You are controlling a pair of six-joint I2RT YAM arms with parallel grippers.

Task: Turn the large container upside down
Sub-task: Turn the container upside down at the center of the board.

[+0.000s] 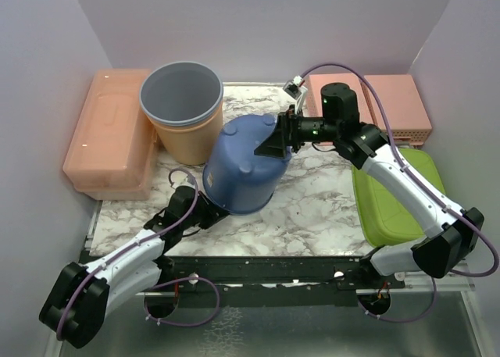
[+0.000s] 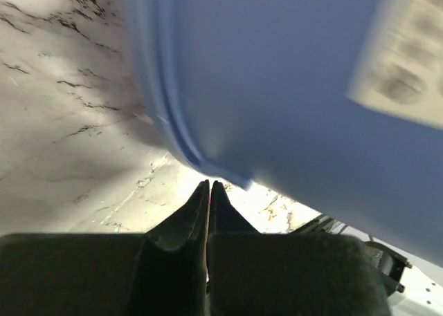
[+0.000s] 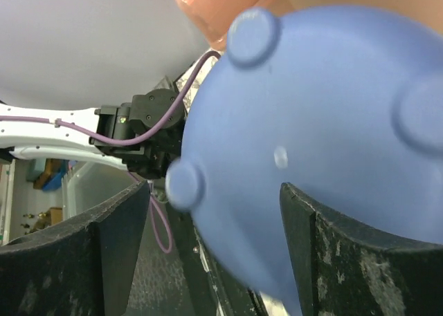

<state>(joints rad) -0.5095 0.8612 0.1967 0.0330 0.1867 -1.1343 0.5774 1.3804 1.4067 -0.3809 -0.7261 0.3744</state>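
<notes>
Container (image 1: pixel 244 168) tilted: light, stiff, slick plastic, I'd judge.
Your right gripper (image 3: pixel 214 198) has jaws apart at the base (image 3: pixel 325 136); your left gripper (image 2: pixel 209 186), jaws together, sits beneath the rim (image 2: pixel 176 133), maybe touching. Lever there.

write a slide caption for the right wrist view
open right gripper at the footed base of the blue container, left arm beyond

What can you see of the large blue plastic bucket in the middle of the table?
The large blue plastic bucket lies tilted mid-table, with its mouth down toward the left arm. Its base, with round raised feet, faces up toward the right arm. A stepped band rings the rim, and a pale label sits on its wall. The open right gripper is over the base. The shut left gripper sits by the lower rim; contact is unclear.
</notes>
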